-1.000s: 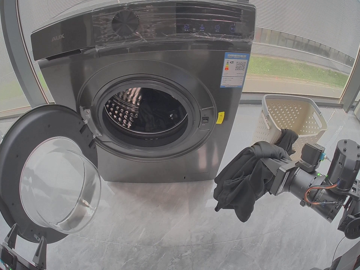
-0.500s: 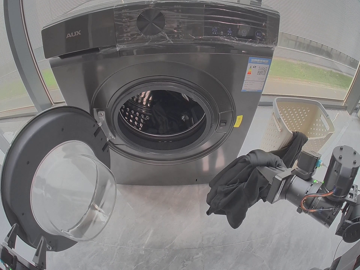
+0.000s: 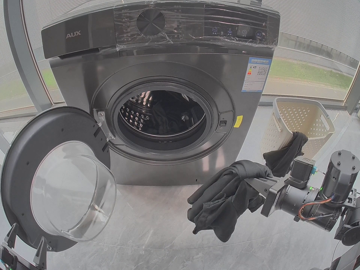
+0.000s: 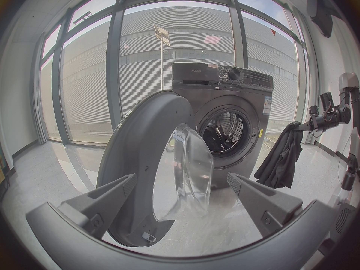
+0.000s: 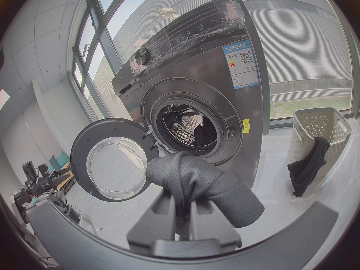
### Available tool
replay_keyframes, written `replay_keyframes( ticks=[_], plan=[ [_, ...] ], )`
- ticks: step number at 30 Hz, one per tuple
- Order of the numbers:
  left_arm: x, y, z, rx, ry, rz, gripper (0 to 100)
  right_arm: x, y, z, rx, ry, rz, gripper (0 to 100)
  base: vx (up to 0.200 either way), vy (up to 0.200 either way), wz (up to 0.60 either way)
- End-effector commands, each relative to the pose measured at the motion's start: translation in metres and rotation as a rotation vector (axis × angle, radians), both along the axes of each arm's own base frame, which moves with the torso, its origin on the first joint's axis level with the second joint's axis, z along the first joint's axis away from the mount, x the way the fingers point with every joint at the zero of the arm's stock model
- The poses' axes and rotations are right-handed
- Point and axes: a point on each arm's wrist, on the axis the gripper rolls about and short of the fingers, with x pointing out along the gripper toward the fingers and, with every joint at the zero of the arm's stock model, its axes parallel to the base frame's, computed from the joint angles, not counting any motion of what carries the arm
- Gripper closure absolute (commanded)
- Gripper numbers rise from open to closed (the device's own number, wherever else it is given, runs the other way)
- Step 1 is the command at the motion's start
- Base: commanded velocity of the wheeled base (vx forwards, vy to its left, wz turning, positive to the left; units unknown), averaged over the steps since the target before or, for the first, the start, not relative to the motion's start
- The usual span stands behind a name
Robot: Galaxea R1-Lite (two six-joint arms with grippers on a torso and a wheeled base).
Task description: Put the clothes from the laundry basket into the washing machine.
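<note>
right end effector (image 3: 258, 182) carried the dark garment (image 3: 221, 207) leftward, off the laundry basket (image 3: 296, 121).

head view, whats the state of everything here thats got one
washer door: swung wide open
drum: uncovered, some dark cloth inside
basket: standing beside the washer
draped garment: hanging over the basket rim
held garment: hanging clear of the floor, outside the washer
right gripper: shut on the held garment
left gripper: open, empty
</note>
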Motion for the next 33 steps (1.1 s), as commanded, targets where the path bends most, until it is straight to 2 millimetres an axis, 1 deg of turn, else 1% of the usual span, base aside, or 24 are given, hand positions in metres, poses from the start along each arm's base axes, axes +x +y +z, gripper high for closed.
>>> replay_keyframes(
  ticks=[1,3,8,12,13,14,15,16,18,21,22,23,24,25,26,29,32,33],
  plan=[
    [0.0,0.0,-0.005,0.014,-0.002,-0.003,0,0.001,0.004,0.002,0.0,-0.008,0.011,100,0.0,0.0,0.0],
    [0.0,0.0,-0.005,0.027,-0.003,-0.005,0,0.002,0.006,0.007,0.013,-0.027,0.02,100,0.0,0.0,0.0],
    [0.0,-0.001,-0.004,0.055,-0.006,-0.021,0,0.005,0.011,0.011,0.025,-0.037,0.046,100,0.0,0.0,0.0],
    [0.0,-0.001,-0.003,0.06,-0.021,-0.056,0,0.011,0.017,0.014,0.036,-0.044,0.046,100,0.0,0.0,0.0],
    [-0.002,-0.001,0.003,0.054,-0.045,-0.062,0,0.013,0.018,0.015,0.038,-0.046,0.046,100,0.0,0.0,0.0],
    [-0.009,-0.002,0.026,0.042,-0.145,-0.088,0,0.014,0.02,0.017,0.046,-0.052,0.046,100,0.0,0.0,0.0],
    [-0.015,-0.003,0.048,0.048,-0.208,-0.103,0,0.016,0.022,0.02,0.052,-0.058,0.047,100,0.0,0.0,0.0],
    [-0.016,-0.003,0.059,0.051,-0.21,-0.131,0,0.018,0.024,0.02,0.055,-0.058,0.049,100,0.0,0.0,0.0],
    [-0.006,-0.005,0.066,0.058,-0.132,-0.21,0,0.021,0.032,0.022,0.062,-0.062,0.059,100,0.0,0.0,0.0],
    [0.01,-0.008,0.066,0.038,-0.022,-0.334,0,0.029,0.045,0.026,0.078,-0.075,0.062,100,0.0,0.0,0.0],
    [0.012,-0.008,0.066,0.037,-0.012,-0.348,0,0.03,0.046,0.026,0.081,-0.075,0.062,100,0.0,0.0,0.0],
    [0.019,-0.009,0.067,0.037,0.036,-0.407,0,0.036,0.051,0.028,0.088,-0.082,0.06,100,0.0,0.0,0.0],
    [0.019,-0.009,0.067,0.037,0.036,-0.407,0,0.036,0.051,0.028,0.088,-0.082,0.06,100,0.0,0.0,0.0],
    [0.028,-0.01,0.072,0.038,0.063,-0.467,0,0.042,0.058,0.03,0.097,-0.089,0.06,100,0.0,0.0,0.0],
    [0.033,-0.011,0.075,0.04,0.069,-0.49,0,0.044,0.06,0.031,0.1,-0.09,0.06,100,0.0,0.0,0.0],
    [0.058,-0.013,0.086,0.033,0.112,-0.591,0,0.051,0.067,0.031,0.123,-0.081,0.058,100,0.0,0.0,0.0],
    [0.085,-0.015,0.089,0.025,0.154,-0.646,0,0.06,0.076,0.027,0.128,-0.071,0.054,100,0.0,0.0,0.0],
    [0.091,-0.017,0.089,0.025,0.164,-0.661,0,0.062,0.078,0.027,0.128,-0.071,0.054,100,0.0,0.0,0.0]
  ],
)
